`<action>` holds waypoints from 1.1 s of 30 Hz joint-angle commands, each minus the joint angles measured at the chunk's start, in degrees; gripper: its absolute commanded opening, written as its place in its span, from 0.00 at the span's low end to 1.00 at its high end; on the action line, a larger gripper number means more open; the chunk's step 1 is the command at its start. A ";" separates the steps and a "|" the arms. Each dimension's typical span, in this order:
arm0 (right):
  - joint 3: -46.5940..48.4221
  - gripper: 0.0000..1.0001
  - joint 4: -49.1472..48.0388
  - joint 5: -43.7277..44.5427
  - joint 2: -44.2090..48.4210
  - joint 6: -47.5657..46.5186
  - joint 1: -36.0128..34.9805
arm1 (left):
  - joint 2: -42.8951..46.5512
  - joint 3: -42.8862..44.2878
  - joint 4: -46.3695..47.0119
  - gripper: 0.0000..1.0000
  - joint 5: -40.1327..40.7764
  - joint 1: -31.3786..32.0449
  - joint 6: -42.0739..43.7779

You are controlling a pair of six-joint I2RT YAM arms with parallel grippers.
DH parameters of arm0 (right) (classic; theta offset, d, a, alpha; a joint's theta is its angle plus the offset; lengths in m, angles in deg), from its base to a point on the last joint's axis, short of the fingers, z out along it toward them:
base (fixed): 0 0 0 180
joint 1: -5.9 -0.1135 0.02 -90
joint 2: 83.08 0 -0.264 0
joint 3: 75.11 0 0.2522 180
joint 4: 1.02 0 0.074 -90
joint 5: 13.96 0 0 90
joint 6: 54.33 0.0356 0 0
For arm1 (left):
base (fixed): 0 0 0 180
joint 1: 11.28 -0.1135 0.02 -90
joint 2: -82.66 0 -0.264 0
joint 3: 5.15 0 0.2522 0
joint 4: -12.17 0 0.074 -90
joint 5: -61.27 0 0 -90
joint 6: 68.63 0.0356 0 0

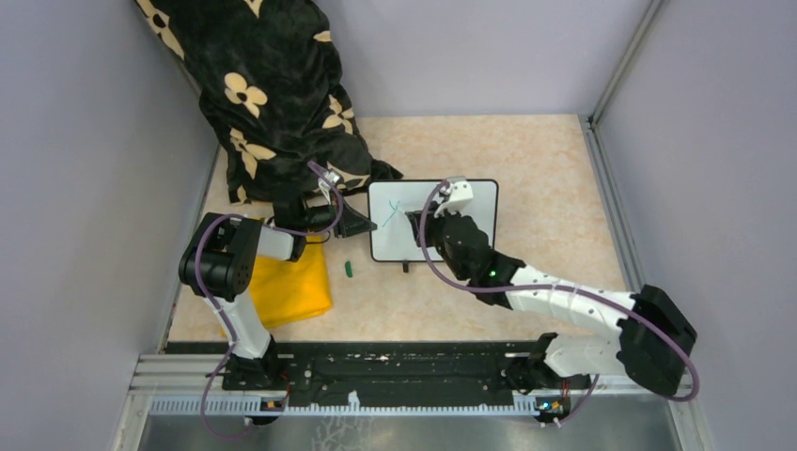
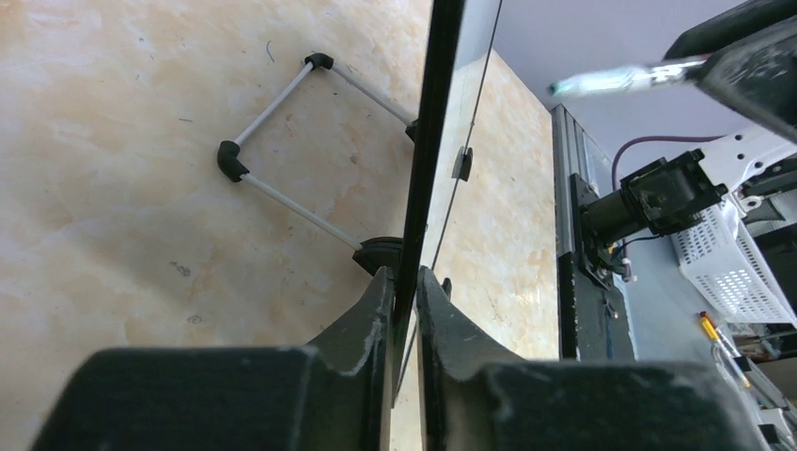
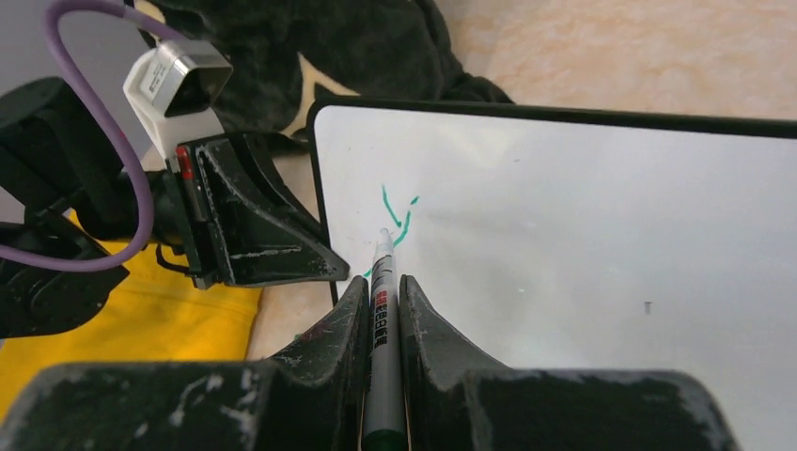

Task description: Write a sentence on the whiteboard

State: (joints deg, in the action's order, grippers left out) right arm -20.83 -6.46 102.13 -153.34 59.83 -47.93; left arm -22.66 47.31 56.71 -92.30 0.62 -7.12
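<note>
Writing underway | whiteboard (image 1: 390, 240) on counter (image 1: 545, 188); left jaws pinch its left edge, steadying it | right jaws grip marker (image 3: 381, 310), tip at whiteboard's first green strokes (image 3: 399, 221); sentence barely begun

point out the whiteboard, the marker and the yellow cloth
whiteboard (image 3: 611, 235), right wrist view, bare white face
marker (image 3: 382, 301), right wrist view, barrel between the gripper's fingers
cloth (image 1: 296, 287), top view, middle of the fold

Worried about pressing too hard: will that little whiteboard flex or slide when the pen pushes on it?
Probably stiff: the whiteboard edge looks straight in the left gripper pinch. It seems thin and light, so unheld it would likely slide on the smooth table. Propped on its wire stand, it might tip.
</note>
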 commanded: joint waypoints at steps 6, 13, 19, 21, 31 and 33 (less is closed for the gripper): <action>-2.99 0.00 -0.17 2.29 11.32 -5.64 0.25 | 1.45 -0.19 3.41 0.48 -0.04 0.16 -1.33; -4.82 0.00 -0.60 -1.59 14.20 -7.10 0.24 | 0.14 -1.38 13.85 0.50 -0.15 -1.05 -9.09; -3.14 0.00 -1.48 -1.60 11.11 -6.51 0.22 | -2.66 -1.44 24.53 0.43 -0.81 -1.53 -17.49; -2.47 0.00 -1.89 -1.57 9.97 -6.33 0.14 | -2.81 -1.40 24.49 0.42 -0.90 -1.53 -17.60; -1.40 0.00 -3.72 -1.11 6.84 -6.03 -0.05 | -5.06 -0.94 24.67 0.29 -1.86 -0.71 -18.40; -1.23 0.00 -3.93 -1.34 6.43 -5.78 -0.14 | -5.18 -0.76 23.08 0.27 -1.97 -0.46 -17.22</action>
State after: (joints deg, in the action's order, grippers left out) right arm -25.60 -6.28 101.38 -145.99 53.80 -47.93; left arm -26.99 46.28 78.07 -92.41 -0.39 -25.37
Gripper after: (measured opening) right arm 0.125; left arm 0.285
